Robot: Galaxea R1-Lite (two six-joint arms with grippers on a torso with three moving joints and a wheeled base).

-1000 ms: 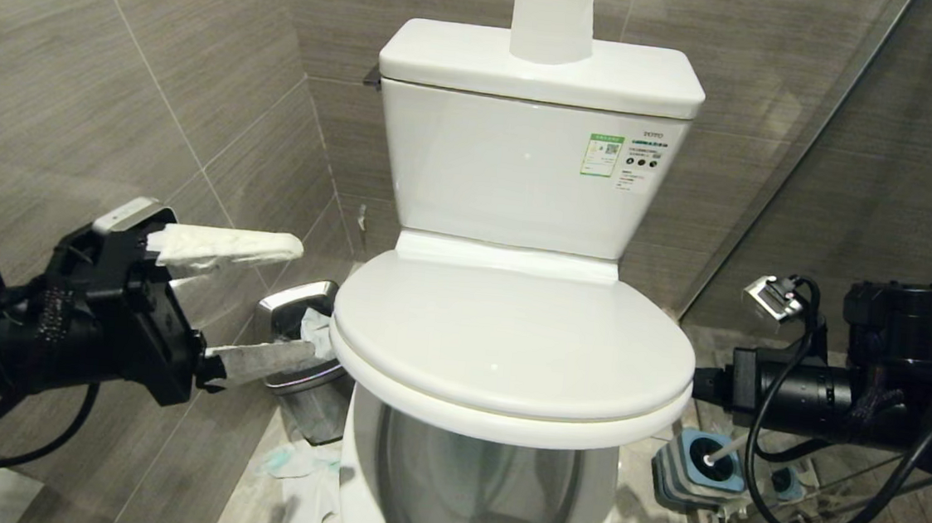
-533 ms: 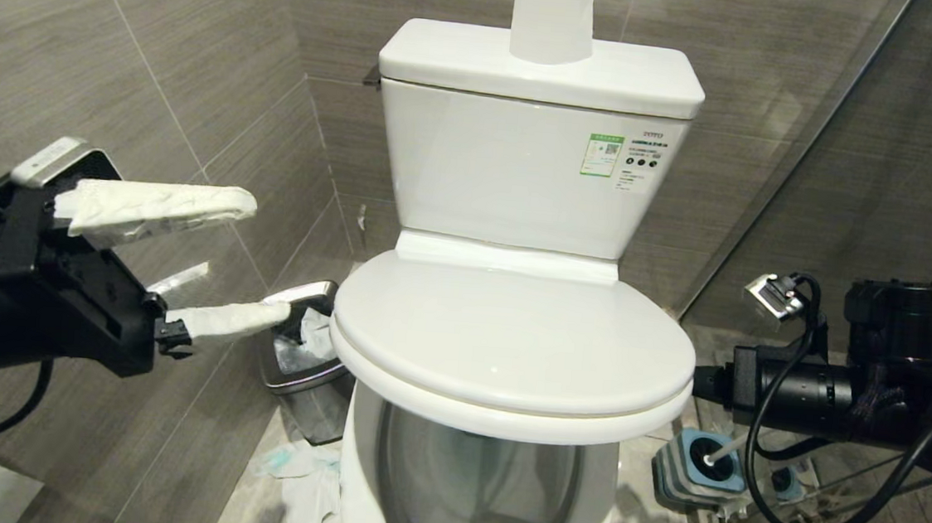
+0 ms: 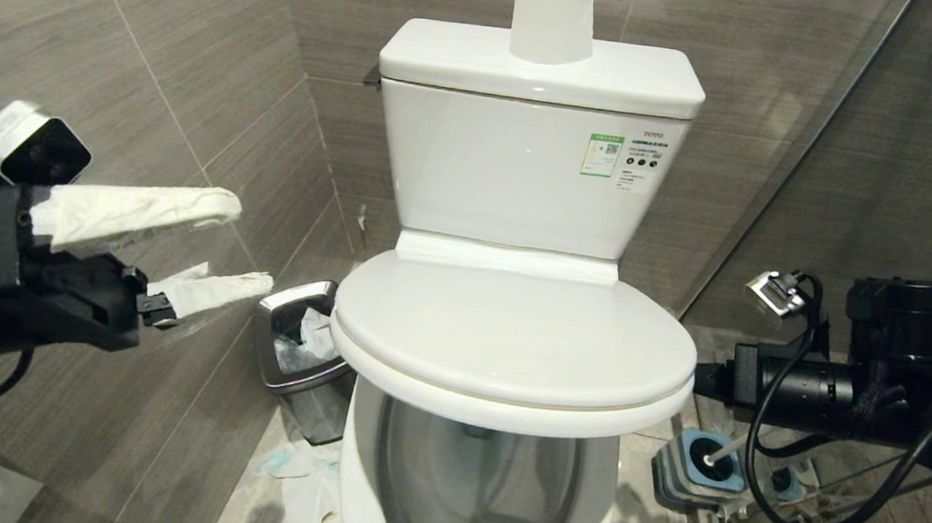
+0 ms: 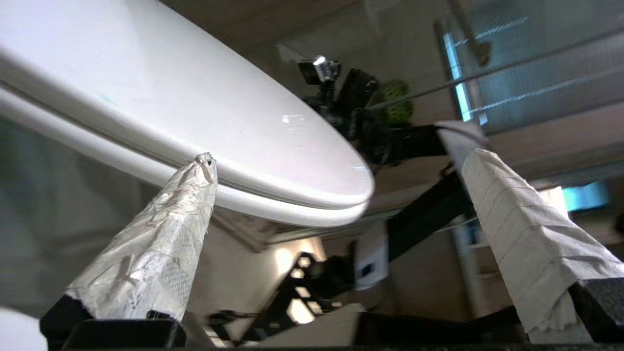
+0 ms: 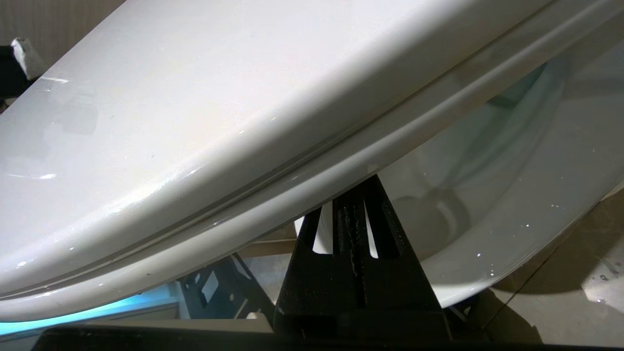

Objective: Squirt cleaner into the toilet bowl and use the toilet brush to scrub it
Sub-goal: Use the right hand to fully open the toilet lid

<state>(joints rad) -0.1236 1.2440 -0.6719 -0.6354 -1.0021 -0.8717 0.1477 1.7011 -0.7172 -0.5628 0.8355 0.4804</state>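
Grey-tiled corner, toilet bowl point(image 3: 474, 495) half hidden under lid; left claw point(image 3: 246, 248) spread empty, right claw point(image 5: 358, 207) clenched.

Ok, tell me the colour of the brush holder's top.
Blue, on a grey base; the toilet brush holder shows best in the head view.

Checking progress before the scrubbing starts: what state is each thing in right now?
Toilet lid and seat: partly raised together, bowl showing beneath.
Toilet brush: in its holder.
Waste bin: lid open, paper inside.
Left gripper: open, empty.
Right gripper: shut, fingers tucked under the seat's edge.
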